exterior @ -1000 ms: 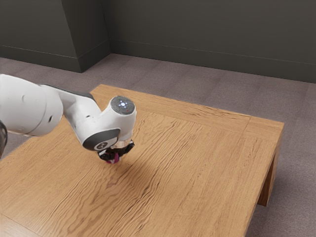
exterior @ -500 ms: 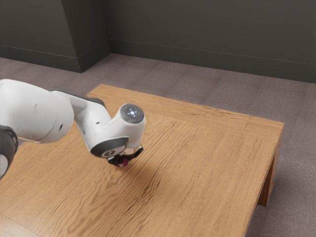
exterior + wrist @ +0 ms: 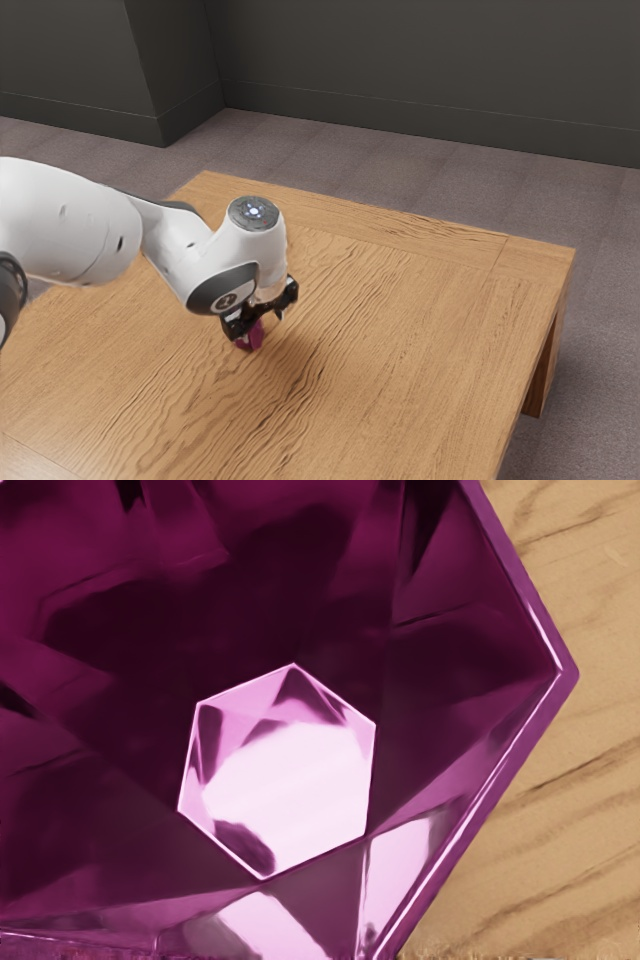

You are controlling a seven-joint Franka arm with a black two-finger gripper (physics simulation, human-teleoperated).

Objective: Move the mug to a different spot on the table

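One white robot arm [image 3: 100,235], one black gripper [image 3: 258,322], one magenta mug [image 3: 254,340] and one long wooden tabletop [image 3: 420,330] make up the scene, set on a grey carpeted floor [image 3: 400,160] in front of a dark wall [image 3: 450,60]. In the exterior view the arm enters from 9 o'clock and bends down at the wrist, so the gripper points steeply down at the wood. The mug sits a little toward 9 o'clock from the tabletop's middle. The gripper's fingers are spread open above the mug, of which only a small magenta sliver shows beneath them. From the mug, bare wood runs wide toward 3 o'clock as far as the tabletop's end edge, and more bare wood lies toward 5 and 6 o'clock. The tabletop's far long edge lies toward 12 o'clock, nearer to the mug than the end edge is. The wrist view looks straight down into the mug: its inner walls are faceted and glossy, a pale hexagonal bottom [image 3: 275,770] shows deep inside, and a strip of wood grain lies just past the angular rim
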